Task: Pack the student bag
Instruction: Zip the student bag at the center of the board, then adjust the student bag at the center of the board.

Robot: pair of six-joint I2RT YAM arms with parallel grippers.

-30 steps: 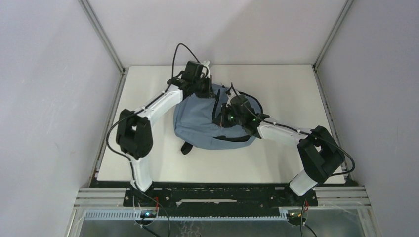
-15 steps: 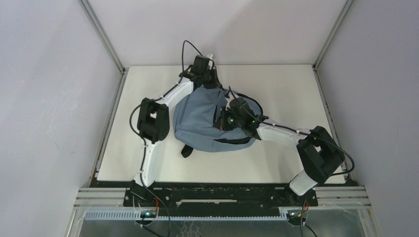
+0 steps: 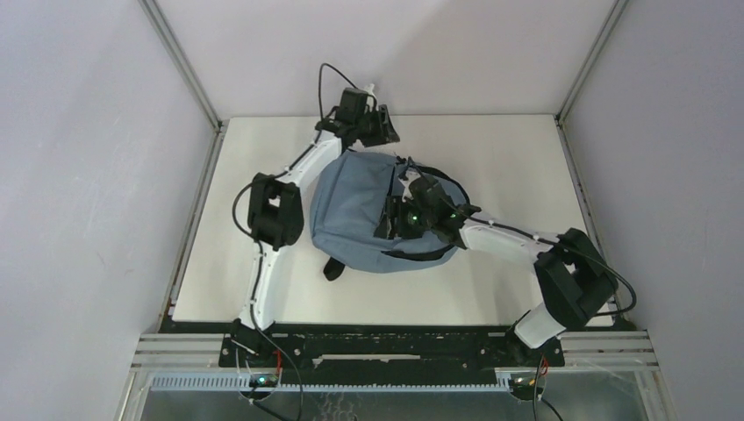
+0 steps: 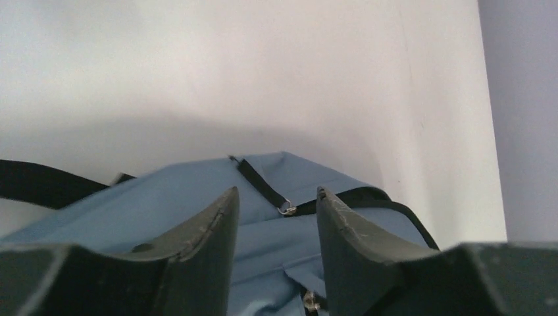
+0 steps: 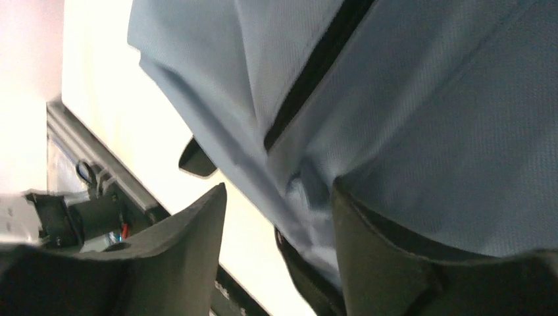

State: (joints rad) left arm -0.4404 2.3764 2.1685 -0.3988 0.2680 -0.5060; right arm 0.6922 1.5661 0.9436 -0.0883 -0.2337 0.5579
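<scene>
The student bag (image 3: pixel 351 210) lies mid-surface (image 3: pixel 526 158). Its 3 o'clock side is hidden beneath the right gripper (image 5: pixel 279 191), whose jaws stand apart over a fabric fold; contact is unclear. At the bag's 12 o'clock edge, the left gripper (image 4: pixel 276 194) hangs partly open and empty.

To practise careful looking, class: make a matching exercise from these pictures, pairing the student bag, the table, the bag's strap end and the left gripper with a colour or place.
Things:
1 student bag
2 table
3 strap end
4 left gripper

Descriptions:
A black, poking out at the bag's near edge
B by the bag's far edge, jaws apart
C grey-blue
D off-white

Pairs: 1-C; 2-D; 3-A; 4-B
</scene>
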